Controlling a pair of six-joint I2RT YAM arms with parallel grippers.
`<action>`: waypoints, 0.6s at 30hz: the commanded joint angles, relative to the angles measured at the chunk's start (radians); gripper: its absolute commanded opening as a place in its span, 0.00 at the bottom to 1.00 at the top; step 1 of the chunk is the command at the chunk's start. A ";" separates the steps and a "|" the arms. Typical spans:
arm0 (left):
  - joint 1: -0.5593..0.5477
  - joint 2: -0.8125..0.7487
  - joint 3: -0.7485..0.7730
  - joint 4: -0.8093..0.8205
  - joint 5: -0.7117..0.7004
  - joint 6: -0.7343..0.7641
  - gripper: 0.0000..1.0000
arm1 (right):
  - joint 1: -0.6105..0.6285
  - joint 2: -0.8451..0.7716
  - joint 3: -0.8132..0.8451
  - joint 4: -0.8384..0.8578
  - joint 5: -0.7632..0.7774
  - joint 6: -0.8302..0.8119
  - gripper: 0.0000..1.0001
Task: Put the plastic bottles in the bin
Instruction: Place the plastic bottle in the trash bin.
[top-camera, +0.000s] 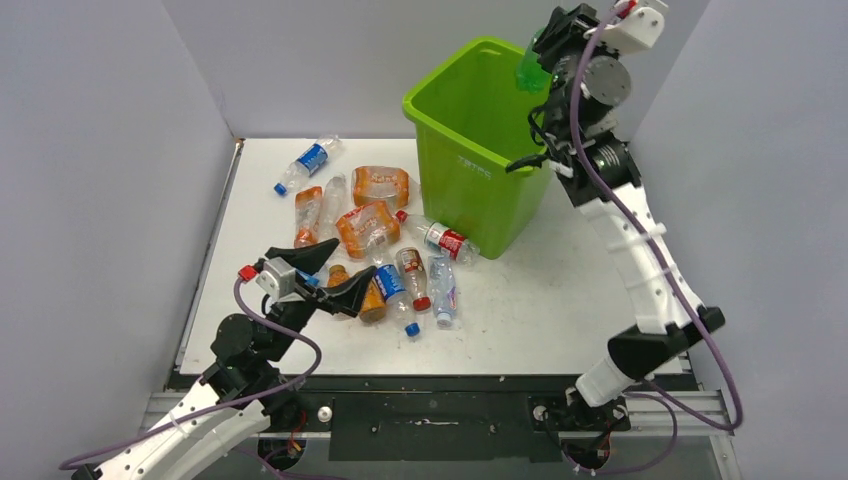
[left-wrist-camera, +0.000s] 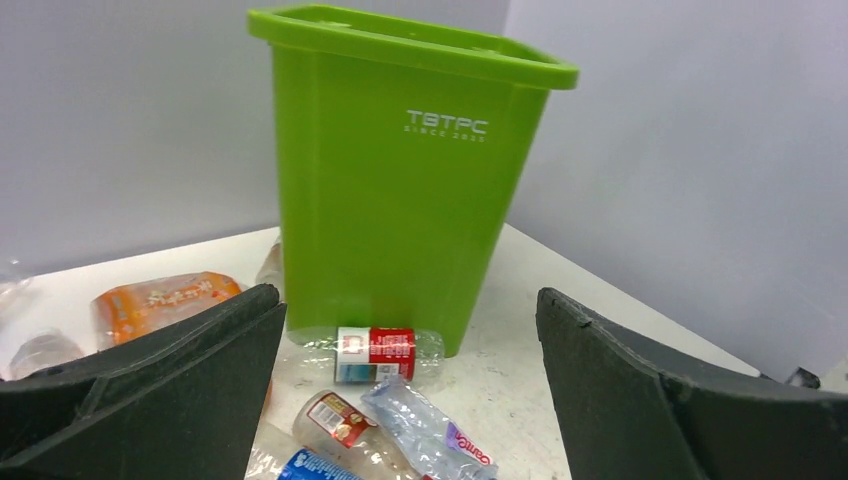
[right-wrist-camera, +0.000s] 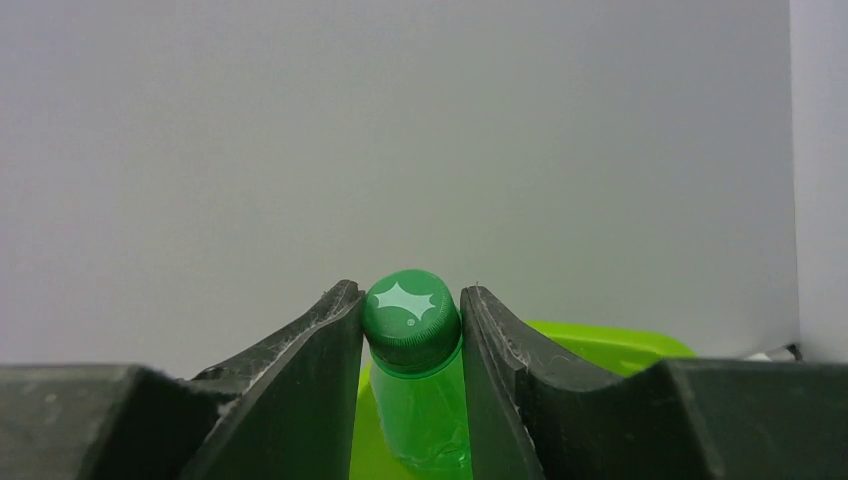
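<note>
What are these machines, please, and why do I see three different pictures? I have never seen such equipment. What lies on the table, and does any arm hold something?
These are two robot arms fixed at the near edge of a white table. One picture looks down from above; the other two come from a small camera on each wrist.

Crushed plastic bottles lie scattered on the table beside a tall lime-green bin.

The left gripper is wide open and holds nothing, high over the table. The right gripper is raised over the bin's rim and squeezes a small green bottle just below its cap, with the bin's rim visible beneath.
</note>
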 joint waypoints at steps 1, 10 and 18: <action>-0.003 -0.009 -0.003 0.040 -0.127 0.015 0.96 | -0.130 0.082 0.085 -0.039 -0.126 0.283 0.05; -0.011 -0.027 0.024 -0.020 -0.235 0.013 0.96 | -0.205 0.113 0.125 -0.184 -0.346 0.480 0.90; -0.015 -0.026 0.053 -0.087 -0.478 0.056 0.96 | -0.072 -0.278 -0.326 0.003 -0.524 0.422 0.90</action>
